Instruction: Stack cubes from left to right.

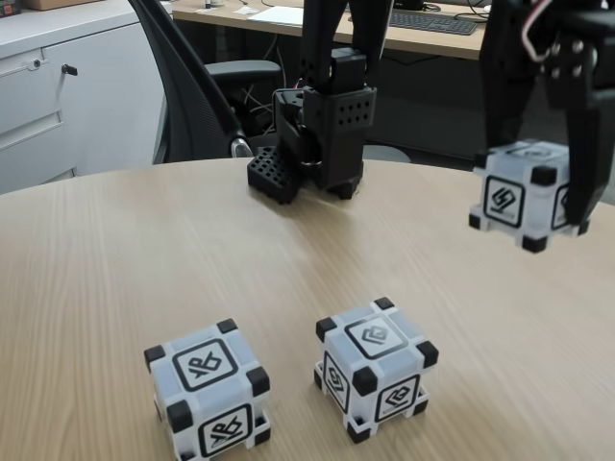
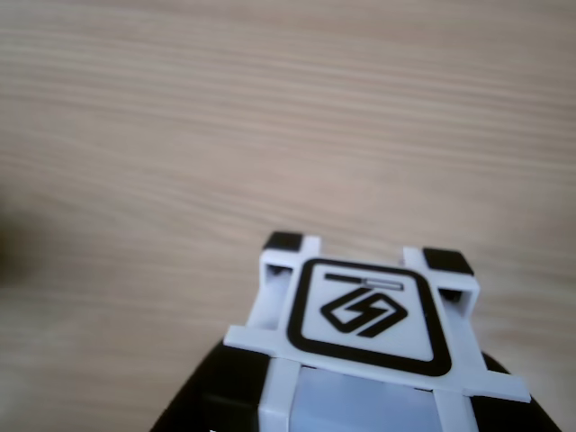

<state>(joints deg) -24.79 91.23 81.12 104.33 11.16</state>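
Pincer point(image 1: 543, 206) grips cube point(image 1: 519, 197) aloft near table point(image 1: 115, 259) rt edge, w/ clearance beneath.

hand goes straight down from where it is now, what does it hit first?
Likely bare table. The hand holds a cube in the air, right of both resting cubes in the fixed view; depth is uncertain.

The fixed view stands low at the near edge of the table point(image 1: 192, 230), facing across it toward the arm's base point(image 1: 317, 134) and the desks beyond. The other view looks steeply down at the wood from very close. Both views share the lifted cube point(image 1: 524, 197) point(image 2: 360, 310).
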